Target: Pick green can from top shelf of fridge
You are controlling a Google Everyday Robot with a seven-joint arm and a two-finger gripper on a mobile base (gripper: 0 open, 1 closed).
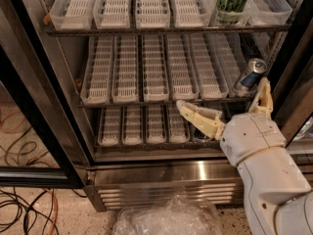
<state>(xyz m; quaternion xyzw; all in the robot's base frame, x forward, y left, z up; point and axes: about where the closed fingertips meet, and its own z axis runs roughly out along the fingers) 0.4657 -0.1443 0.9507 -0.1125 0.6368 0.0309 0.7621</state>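
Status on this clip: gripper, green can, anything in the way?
Gripper open, low before the lower racks. Green can upright on the top shelf, untouched. Blue-and-silver can beside the gripper, one rack below the target.

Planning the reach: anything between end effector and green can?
Open end effector hangs low by the middle rack. Above, the green can stands behind its clear tray wall; a blue-and-silver can is beside one finger.
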